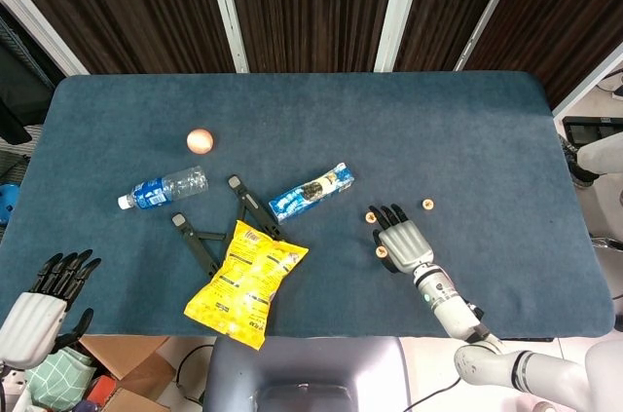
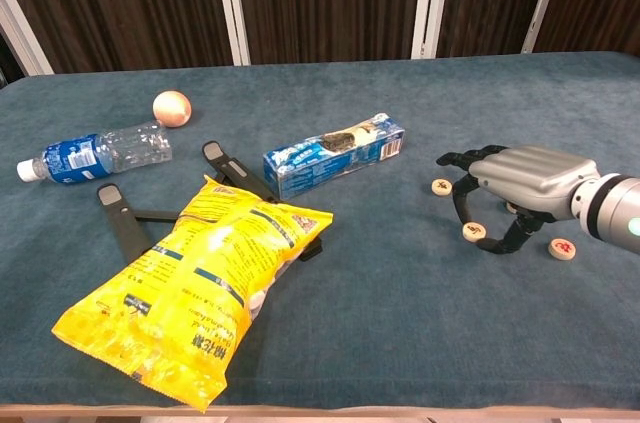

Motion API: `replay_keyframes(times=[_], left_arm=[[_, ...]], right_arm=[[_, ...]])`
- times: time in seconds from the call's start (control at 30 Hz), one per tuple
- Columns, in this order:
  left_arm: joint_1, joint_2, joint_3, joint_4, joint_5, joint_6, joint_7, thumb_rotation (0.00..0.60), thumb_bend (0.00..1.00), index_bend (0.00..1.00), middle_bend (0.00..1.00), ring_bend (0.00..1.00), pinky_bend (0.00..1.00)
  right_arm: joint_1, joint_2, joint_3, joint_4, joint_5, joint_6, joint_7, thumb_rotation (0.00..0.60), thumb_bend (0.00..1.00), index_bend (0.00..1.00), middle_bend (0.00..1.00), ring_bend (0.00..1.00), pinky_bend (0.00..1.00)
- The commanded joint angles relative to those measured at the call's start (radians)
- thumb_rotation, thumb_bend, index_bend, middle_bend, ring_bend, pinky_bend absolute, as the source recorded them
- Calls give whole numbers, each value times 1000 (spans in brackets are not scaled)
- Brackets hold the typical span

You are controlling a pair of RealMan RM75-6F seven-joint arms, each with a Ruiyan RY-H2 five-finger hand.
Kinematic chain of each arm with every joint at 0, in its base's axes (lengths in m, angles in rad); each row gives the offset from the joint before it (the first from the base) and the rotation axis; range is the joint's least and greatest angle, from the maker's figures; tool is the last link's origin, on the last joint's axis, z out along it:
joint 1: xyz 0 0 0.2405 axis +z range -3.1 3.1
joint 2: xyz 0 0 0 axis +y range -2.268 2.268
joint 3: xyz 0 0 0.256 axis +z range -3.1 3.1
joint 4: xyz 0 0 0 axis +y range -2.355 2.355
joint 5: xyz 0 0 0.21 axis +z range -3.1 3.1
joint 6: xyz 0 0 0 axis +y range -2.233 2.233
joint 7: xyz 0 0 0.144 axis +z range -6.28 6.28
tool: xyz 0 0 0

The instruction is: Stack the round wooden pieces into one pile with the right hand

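Observation:
Small round wooden pieces lie on the blue table (image 1: 467, 130) at the right. One piece (image 2: 441, 186) sits just beyond my right hand's fingertips, a second piece (image 2: 474, 232) lies by its thumb, and a third piece (image 2: 561, 248) rests nearer the front edge. From the head view the same pieces (image 1: 371, 217) (image 1: 381, 252) (image 1: 426, 204) ring the hand. My right hand (image 2: 525, 178) (image 1: 402, 242) arches palm-down over the cloth between them, thumb and index finger around the second piece. My left hand (image 1: 44, 300) hangs off the front left corner, fingers apart and empty.
A yellow chip bag (image 2: 195, 298) lies at the front left over a black folding stand (image 1: 209, 227). A blue biscuit box (image 2: 335, 155) sits mid-table. A water bottle (image 2: 95, 155) and a peach-coloured ball (image 2: 171, 108) lie at the far left.

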Motion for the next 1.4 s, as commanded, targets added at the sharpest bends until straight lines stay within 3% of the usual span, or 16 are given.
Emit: replay_keyframes(times=[0.03,0.37,0.97,1.4], left_arm=[[1,0,0,0,1,1,1,600,475,0,0,0,26],[2,-2,0,-1,2,2,6,600,476,0,0,0,26],[2,-4,-2,-3,-1,-2,13,600,475,0,0,0,26],[2,-6,-4,-3,-5,-3,16,600,475,0,0,0,26]], right_arm=[[-1,7,1,-7,-3,14,8,600,501,640,20,0,0],[-4,69,33,17,53,37,36,600,504,642,25,0,0],[15,42,7,84,110,15,1,600,504,631,25,0,0],[22,47,1,79,136,20,-17,600,504,519,28,0,0]])
